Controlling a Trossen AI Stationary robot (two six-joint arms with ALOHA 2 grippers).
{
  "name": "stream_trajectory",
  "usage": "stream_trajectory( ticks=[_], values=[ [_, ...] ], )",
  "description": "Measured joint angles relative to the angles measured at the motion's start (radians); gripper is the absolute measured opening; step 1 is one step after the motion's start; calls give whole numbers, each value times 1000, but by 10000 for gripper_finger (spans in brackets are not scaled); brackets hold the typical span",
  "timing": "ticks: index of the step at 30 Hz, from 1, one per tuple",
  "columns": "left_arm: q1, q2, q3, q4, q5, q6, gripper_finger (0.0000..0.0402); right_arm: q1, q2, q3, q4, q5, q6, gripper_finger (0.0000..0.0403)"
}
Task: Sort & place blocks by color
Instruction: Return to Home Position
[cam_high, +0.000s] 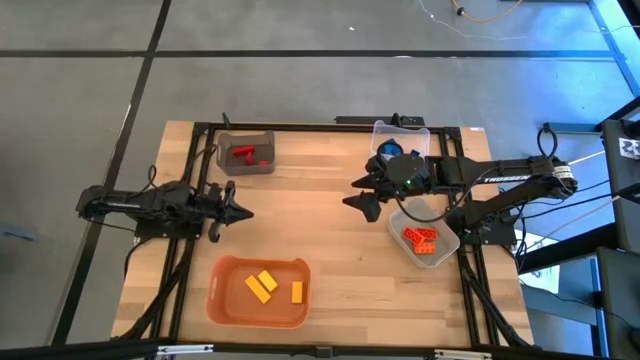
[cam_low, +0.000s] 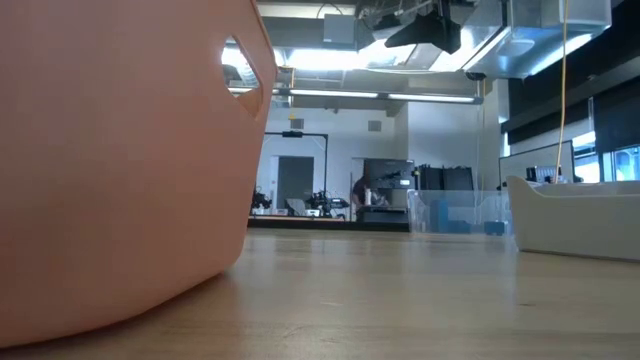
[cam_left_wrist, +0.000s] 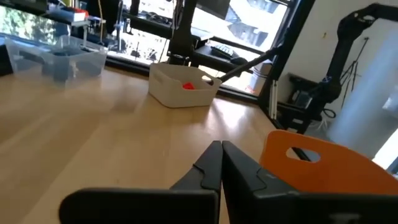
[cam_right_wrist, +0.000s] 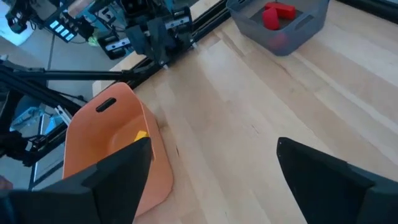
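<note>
The worktop (cam_high: 330, 250) is pale honey-coloured wood, striped with plank seams and fine grain, and framed by black rails (cam_high: 300, 125). An orange bin (cam_high: 222, 300) holds yellow blocks (cam_high: 262, 286). A smoky dark-grey, see-through bin (cam_high: 246, 136) holds red blocks (cam_high: 244, 154). A colourless clear bin (cam_high: 400, 127) shows blue blocks (cam_high: 388, 150) inside. A milky white bin (cam_high: 449, 235) holds orange-red blocks (cam_high: 421, 239). The left gripper (cam_high: 243, 212) and the right gripper (cam_high: 354, 193) are matt black, as are the left arm (cam_high: 130, 203) and the right arm (cam_high: 500, 180), which carries white lettering. The floor (cam_high: 80, 100) is grey, crossed by dark lines.
</note>
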Motion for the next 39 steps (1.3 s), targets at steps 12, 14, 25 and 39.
stream_trajectory(
  ticks=[12,14,25,39],
  values=[
    [0,0,0,-3,-2,32,0,0,0,0,-23,9,18,346],
    [0,0,0,-4,-2,32,0,0,0,0,-40,24,25,346],
    [0,0,0,-5,-1,32,0,53,-73,-47,-111,35,-213,226],
    [0,0,0,-5,-1,32,0,5,-713,-509,60,-143,-238,4]
  ],
)
